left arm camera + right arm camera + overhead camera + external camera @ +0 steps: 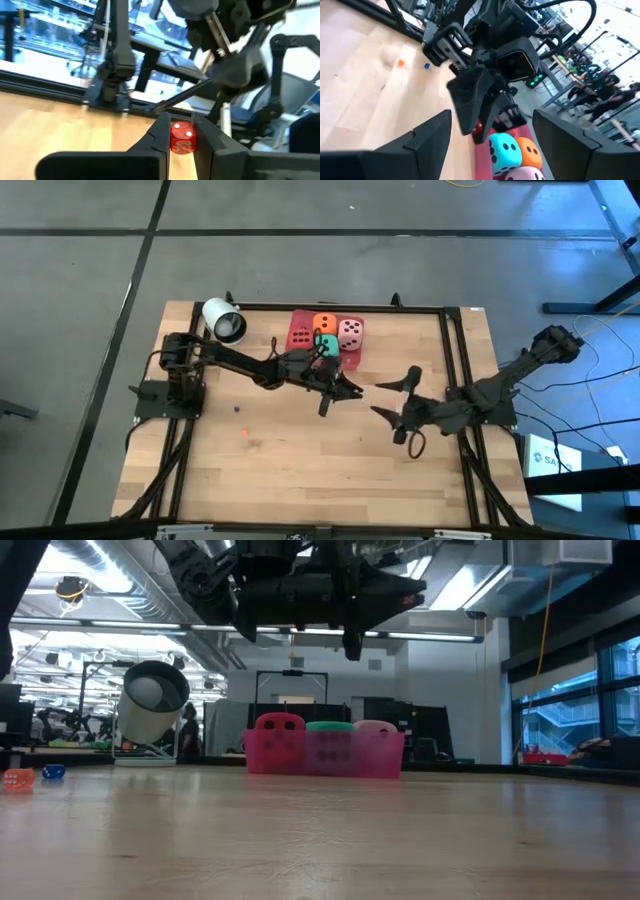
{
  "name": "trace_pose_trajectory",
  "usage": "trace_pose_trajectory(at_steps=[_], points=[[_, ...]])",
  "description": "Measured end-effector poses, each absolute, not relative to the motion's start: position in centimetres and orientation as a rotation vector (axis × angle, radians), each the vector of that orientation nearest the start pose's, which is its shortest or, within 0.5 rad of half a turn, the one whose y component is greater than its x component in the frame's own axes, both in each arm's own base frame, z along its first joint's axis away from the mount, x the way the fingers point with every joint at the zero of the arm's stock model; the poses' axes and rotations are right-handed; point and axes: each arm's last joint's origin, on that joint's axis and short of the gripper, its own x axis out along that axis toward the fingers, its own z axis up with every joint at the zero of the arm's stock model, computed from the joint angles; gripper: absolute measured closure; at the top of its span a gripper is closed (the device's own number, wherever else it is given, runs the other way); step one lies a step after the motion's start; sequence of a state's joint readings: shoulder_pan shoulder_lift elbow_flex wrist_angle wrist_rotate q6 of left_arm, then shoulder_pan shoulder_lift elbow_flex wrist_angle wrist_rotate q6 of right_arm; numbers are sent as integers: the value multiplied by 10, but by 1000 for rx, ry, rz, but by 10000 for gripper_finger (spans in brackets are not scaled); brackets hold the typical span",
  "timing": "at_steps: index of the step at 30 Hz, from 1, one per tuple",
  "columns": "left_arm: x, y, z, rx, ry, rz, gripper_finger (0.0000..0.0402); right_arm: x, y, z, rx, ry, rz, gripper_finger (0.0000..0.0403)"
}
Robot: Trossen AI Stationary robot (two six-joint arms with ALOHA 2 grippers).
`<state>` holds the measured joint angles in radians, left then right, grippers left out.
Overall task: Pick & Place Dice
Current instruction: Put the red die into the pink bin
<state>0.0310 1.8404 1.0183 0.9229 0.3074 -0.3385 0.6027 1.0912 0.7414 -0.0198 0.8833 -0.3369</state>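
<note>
One small red die [182, 138] sits clamped between the left pincer [182, 134] fingers, above the table.

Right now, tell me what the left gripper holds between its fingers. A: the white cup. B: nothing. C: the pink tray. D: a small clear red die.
D: the left wrist view shows the small clear red die pinched between the left gripper's shut fingers.
</note>
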Motion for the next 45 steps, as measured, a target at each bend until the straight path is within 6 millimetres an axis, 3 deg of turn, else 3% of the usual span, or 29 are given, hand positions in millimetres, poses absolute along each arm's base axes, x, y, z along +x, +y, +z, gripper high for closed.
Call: trace_pose_trajectory(at_steps=[6, 11, 15, 21, 32, 45], points=[[380, 21, 249, -229, 50, -190, 367, 177, 102, 290, -482, 323, -221, 124], [357, 32, 264, -117, 213, 44, 368, 166, 93, 288, -399, 357, -236, 124], [346, 43, 265, -84, 304, 136, 365, 159, 88, 274, -353, 365, -246, 124], [343, 64, 261, -49, 332, 188, 370, 145, 77, 250, -241, 319, -319, 124], [333, 105, 260, -57, 338, 257, 370, 136, 71, 214, -89, 168, -303, 124], [307, 156, 249, -134, 454, 440, 368, 135, 70, 207, -55, 155, -302, 124]])
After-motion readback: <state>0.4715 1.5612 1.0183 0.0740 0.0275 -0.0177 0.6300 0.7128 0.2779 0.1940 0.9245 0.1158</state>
